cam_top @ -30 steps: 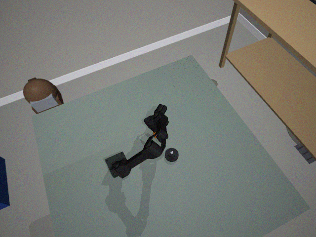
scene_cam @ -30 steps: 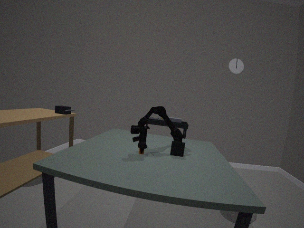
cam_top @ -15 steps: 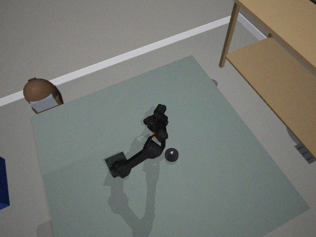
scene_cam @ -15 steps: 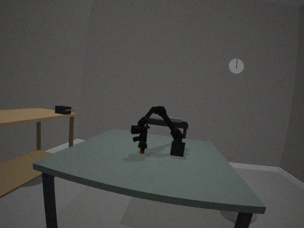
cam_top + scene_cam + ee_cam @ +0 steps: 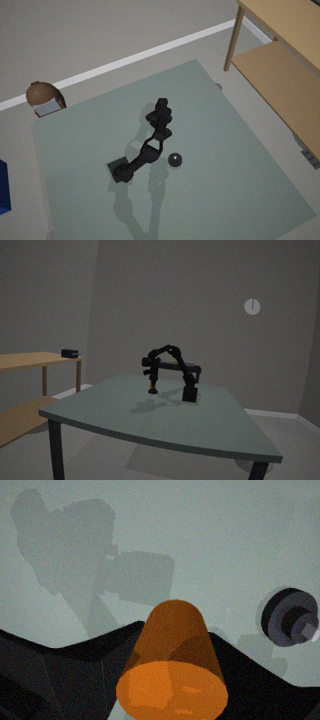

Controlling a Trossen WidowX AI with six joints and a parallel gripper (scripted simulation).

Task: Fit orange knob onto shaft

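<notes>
The orange knob is held upright between the fingers, raised above the table. Its smooth, closed top faces the wrist camera; the hole underneath is hidden. My gripper is shut on the knob, with one black finger on each side. The dark round pedestal stands on the table, to the right of the knob in the wrist view. Its silver shaft points up and is bare. The shaft's flat side cannot be made out. In the top view the arm hides the knob and fingertips.
The grey-green table carries the arm's base and the pedestal. Arm shadows fall across it. A wooden shelf unit stands beyond the table, and a brown rounded object is past one edge.
</notes>
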